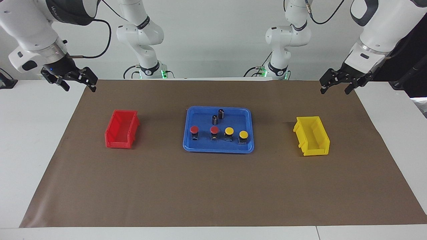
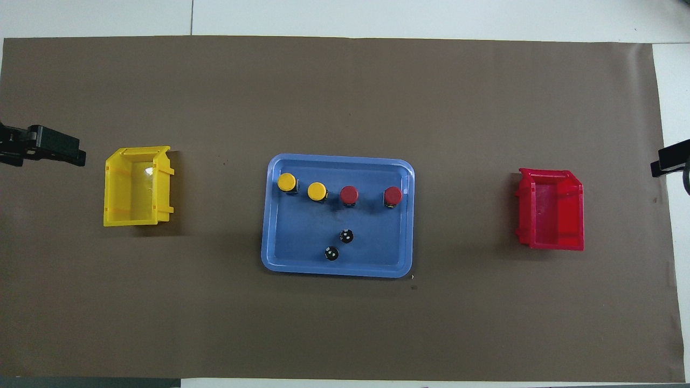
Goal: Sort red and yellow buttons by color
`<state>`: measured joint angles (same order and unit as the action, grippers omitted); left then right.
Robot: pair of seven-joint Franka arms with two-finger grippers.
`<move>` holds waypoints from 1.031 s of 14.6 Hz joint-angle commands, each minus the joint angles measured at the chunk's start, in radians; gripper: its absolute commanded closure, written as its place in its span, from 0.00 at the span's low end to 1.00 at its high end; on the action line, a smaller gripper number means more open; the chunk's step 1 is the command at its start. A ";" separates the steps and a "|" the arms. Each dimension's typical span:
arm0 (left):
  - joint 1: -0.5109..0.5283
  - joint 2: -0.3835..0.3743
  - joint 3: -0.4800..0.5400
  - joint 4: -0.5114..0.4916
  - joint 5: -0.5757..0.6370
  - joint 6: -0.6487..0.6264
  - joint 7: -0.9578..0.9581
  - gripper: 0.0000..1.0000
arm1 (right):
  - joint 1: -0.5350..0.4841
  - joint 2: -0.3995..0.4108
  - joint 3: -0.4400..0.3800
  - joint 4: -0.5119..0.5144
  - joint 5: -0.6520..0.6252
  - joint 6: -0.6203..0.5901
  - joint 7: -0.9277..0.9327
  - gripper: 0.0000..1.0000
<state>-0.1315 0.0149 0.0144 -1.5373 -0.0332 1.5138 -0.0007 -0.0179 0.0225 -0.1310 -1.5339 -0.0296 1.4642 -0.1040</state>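
Two red buttons point(image 1: 194, 129) point(image 1: 214, 130) and two yellow buttons point(image 1: 229, 131) point(image 1: 244, 134) stand in a row in the blue tray point(image 1: 218, 150), along its edge farther from the robots. The overhead view shows the same row: yellow point(image 2: 287, 182) point(image 2: 317, 190), then red point(image 2: 349, 194) point(image 2: 393, 195). My right gripper point(image 1: 80, 87) hangs open and empty over the table edge at the right arm's end. My left gripper point(image 1: 334, 90) hangs open and empty at the left arm's end, near the yellow bin point(image 1: 312, 136).
A red bin point(image 1: 121, 133) stands at the right arm's end, a yellow one at the left arm's end, both empty. Two dark capless cylinders point(image 1: 221, 114) point(image 1: 215, 119) stand in the tray, nearer to the robots than the buttons. A brown mat point(image 1: 213, 193) covers the table.
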 commanded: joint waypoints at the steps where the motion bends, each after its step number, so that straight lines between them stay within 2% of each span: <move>1: -0.014 -0.025 0.009 -0.027 0.018 -0.010 -0.002 0.00 | 0.001 -0.023 -0.001 -0.028 0.013 0.015 -0.008 0.00; 9: 0.003 -0.029 0.022 -0.030 0.016 -0.017 -0.001 0.00 | 0.026 -0.023 0.001 -0.028 0.014 0.015 -0.019 0.01; 10: 0.007 -0.029 0.024 -0.024 0.016 -0.014 -0.001 0.00 | 0.050 -0.019 0.001 -0.026 0.014 0.016 -0.013 0.10; 11: 0.010 -0.027 0.024 -0.023 0.016 -0.004 -0.008 0.00 | 0.073 -0.013 -0.001 -0.013 0.014 0.013 -0.007 0.13; 13: 0.010 -0.027 0.024 -0.023 0.016 0.002 -0.008 0.00 | 0.124 0.016 0.001 0.055 0.010 0.002 0.016 0.15; 15: 0.010 -0.029 0.024 -0.027 0.016 0.000 -0.001 0.00 | 0.185 0.049 0.001 0.104 0.016 0.001 0.117 0.16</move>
<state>-0.1224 0.0024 0.0401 -1.5499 -0.0317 1.5061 -0.0024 0.1242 0.0297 -0.1290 -1.4940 -0.0259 1.4662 -0.0547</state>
